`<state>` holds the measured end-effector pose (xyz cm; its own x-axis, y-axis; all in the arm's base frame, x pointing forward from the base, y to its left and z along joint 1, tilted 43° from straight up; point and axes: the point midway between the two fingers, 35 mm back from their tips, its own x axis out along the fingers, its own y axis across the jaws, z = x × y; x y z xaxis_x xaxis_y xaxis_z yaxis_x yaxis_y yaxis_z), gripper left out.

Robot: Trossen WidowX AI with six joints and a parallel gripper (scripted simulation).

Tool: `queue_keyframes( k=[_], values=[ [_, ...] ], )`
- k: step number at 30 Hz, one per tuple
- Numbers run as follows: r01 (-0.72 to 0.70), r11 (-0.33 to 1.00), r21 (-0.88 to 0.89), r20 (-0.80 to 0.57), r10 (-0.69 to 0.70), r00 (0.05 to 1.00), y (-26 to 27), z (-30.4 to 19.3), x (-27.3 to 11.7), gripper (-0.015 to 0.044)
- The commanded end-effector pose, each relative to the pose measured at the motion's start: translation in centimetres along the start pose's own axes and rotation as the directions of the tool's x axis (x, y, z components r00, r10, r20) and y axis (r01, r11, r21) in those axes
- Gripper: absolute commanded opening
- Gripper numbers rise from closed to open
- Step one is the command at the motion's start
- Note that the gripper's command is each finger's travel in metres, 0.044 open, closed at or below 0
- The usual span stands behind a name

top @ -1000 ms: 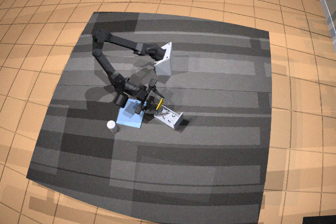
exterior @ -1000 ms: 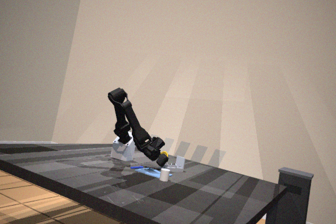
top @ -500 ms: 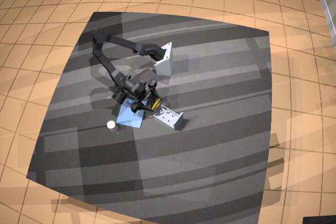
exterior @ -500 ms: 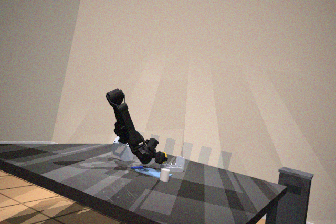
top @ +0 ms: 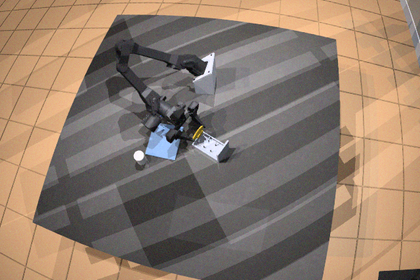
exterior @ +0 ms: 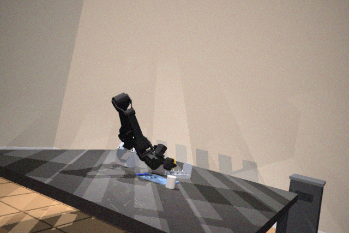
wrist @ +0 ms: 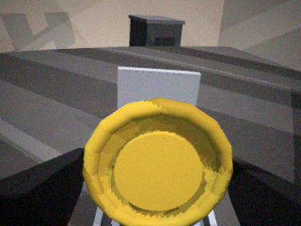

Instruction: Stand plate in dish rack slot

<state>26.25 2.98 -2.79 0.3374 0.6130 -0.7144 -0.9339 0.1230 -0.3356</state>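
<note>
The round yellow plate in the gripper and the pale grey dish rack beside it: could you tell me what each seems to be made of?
The round yellow plate looks like matte plastic or glazed ceramic: uniform colour, no sharp glints. The pale grey dish rack looks like painted metal or plastic: flat dull panel, thin pegs. The look leaves both open.

Arm (top: 135,80): six-joint, matte black throughout, built of slim box-section links joined by rounded cylindrical housings. Elbow housing (exterior: 121,101): bulbous, with a forked yoke below it. Base mount (top: 205,74): pale grey wedge-shaped block with a white sloped face bearing small dark screw points at its corners. Wrist section (top: 171,111): chunky clustered black housings, with a small blue accent showing near it in the top view. Gripper (wrist: 157,198): black jaws, blunt and blocky, seen as dark masses at lower left and lower right of the wrist view
</note>
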Motion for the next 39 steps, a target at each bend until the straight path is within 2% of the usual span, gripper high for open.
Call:
queue_keyframes(
  k=[1,14,20,33,39],
  values=[
    [-0.001,1.0,0.003,-0.002,0.001,1.0,0.0,0.0,0.5,0.0],
    [0.0,1.0,-0.006,0.005,0.0,1.0,-0.4,0.4,2.6,0.0],
    [0.003,1.0,-0.011,0.006,-0.003,1.0,-0.3,-1.5,3.0,0.0],
    [0.0,1.0,-0.007,0.0,0.0,1.0,-0.2,-1.1,2.9,0.0],
    [0.0,1.0,-0.012,0.001,0.0,1.0,-0.3,-1.1,2.9,0.0158]
  ],
)
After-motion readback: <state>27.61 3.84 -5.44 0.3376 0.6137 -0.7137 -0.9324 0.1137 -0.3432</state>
